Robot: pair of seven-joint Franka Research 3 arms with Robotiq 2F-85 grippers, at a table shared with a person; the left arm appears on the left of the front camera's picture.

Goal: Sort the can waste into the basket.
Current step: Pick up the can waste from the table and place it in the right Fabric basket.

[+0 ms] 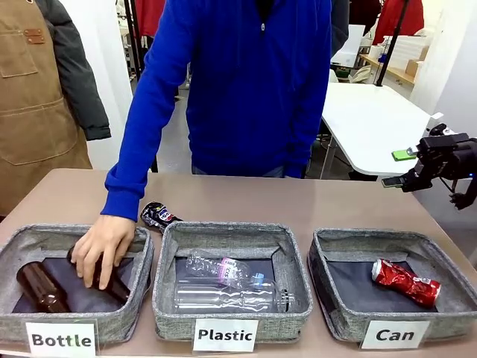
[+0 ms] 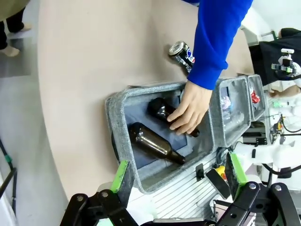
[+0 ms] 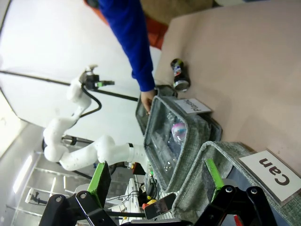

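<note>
Looking at my right hand (image 1: 399, 168) first: fingers spread wide, nothing in it, hovering off the far right end of the bench (image 1: 298, 198). My left hand (image 2: 178, 174) is the same deal, released and empty, hanging up on the near side of the Bottle basket (image 2: 113, 117). One job looks done, the red can (image 1: 405, 282) lies inside the Can basket (image 1: 447, 324). What's left is the black can (image 1: 159, 216), on its side on the bench just behind the gap between the Bottle basket and the Plastic basket (image 1: 168, 313). Snag: the person's hand (image 1: 104, 242) is down in the Bottle basket on a brown bottle (image 1: 119, 289), and that blue sleeve (image 1: 141, 149) passes right beside the can. My plan, I'd wait for the arm to clear, then come straight down with the left hand, fingers across the crushed body rather than end to end, since it'll probably roll. Lift high enough to clear the Plastic basket's walls, and let go low inside the Can basket so it doesn't bounce out
</note>
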